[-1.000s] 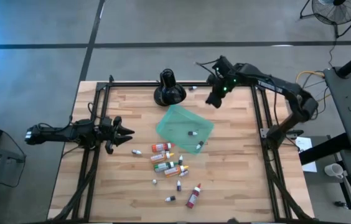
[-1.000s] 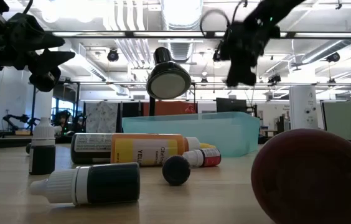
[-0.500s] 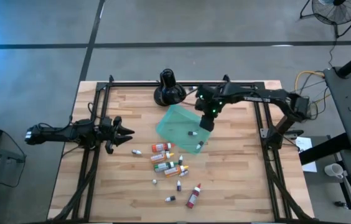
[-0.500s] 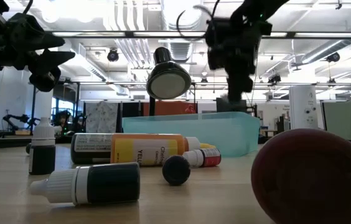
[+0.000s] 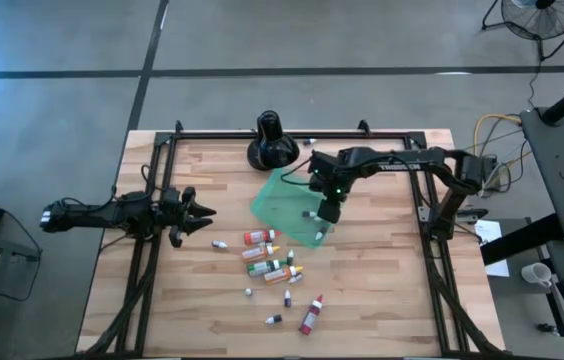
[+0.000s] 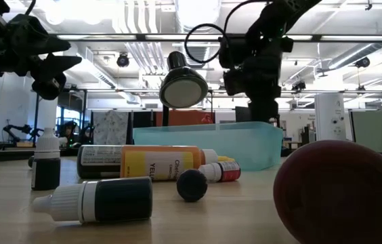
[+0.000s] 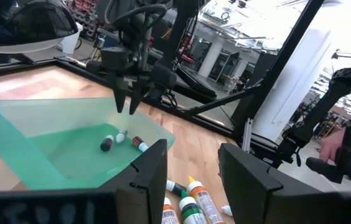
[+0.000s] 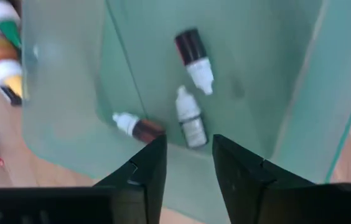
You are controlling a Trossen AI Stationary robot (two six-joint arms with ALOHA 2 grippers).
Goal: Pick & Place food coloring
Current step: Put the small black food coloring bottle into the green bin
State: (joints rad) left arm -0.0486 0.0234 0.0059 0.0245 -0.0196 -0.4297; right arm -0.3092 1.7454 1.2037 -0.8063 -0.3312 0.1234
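The right gripper (image 5: 327, 212) hangs over the translucent teal-green plastic tray (image 5: 280, 196), fingers pointing down into it. Its two dark fingers (image 8: 139, 177) stand a narrow gap apart with nothing between them. Just below that gap, three tiny dropper bottles lie loose on the tray floor: a dark bottle with a white cap (image 8: 193, 52), a pale clear bottle (image 8: 190, 117) and a reddish-brown bottle with a white cap (image 8: 134, 126). The pale and reddish-brown bottles lie close together; the dark one lies a little apart from them.

The left gripper (image 5: 205, 213) waits above the left edge of the wooden slatted table (image 5: 202, 300), well apart from the tray. Its dark fingers (image 7: 147, 177) are parted and empty.

The remaining food coloring bottles (image 5: 267, 262), in orange, green, yellow, red and dark shades, lie scattered on the table nearer than the tray, between the two arms. One red bottle (image 5: 311, 315) lies nearest the front edge. In the low view a dark bottle with a white cap (image 6: 95, 200) lies on its side in the foreground and another (image 6: 45, 163) stands upright at the left.

A black round-based stand (image 5: 271, 142) sits on the far side of the table, just beyond the tray.
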